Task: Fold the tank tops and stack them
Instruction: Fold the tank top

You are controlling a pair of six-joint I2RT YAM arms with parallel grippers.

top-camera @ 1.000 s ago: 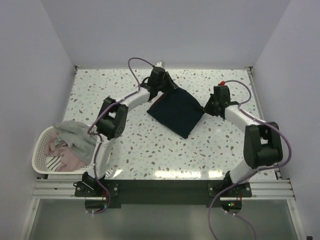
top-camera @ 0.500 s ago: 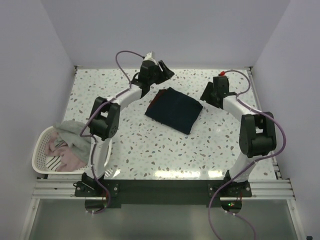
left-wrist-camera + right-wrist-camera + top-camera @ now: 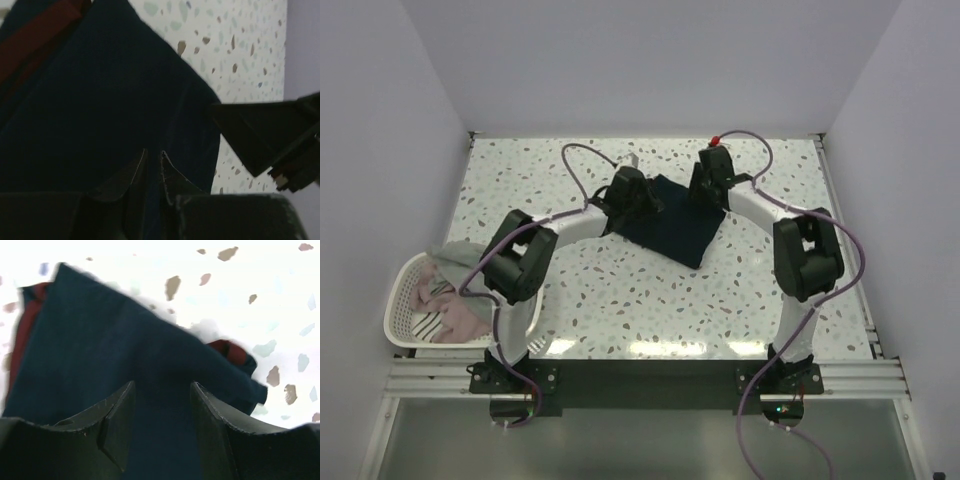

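Observation:
The navy jersey (image 3: 672,228) lies folded on the table's far middle; it also fills the left wrist view (image 3: 100,100) and the right wrist view (image 3: 100,350), with dark red trim (image 3: 24,327) at its edge. My left gripper (image 3: 642,200) sits low over the jersey's left part, its jaws (image 3: 153,156) almost closed with only a thin slit between them. My right gripper (image 3: 706,198) is over the jersey's far right corner, open (image 3: 162,390) with the cloth below it. A grey top (image 3: 470,265) and pinkish tops (image 3: 460,322) lie in the basket.
A white slotted basket (image 3: 392,310) stands at the table's near left edge, beside the left arm's base. The right arm's dark wrist (image 3: 270,135) shows close by in the left wrist view. White walls enclose the speckled table (image 3: 620,300).
One second ago both grippers were at the jersey's far corners. They then lifted off and apart. Now both have come back inward and down over the folded jersey, which looks slightly more compact.

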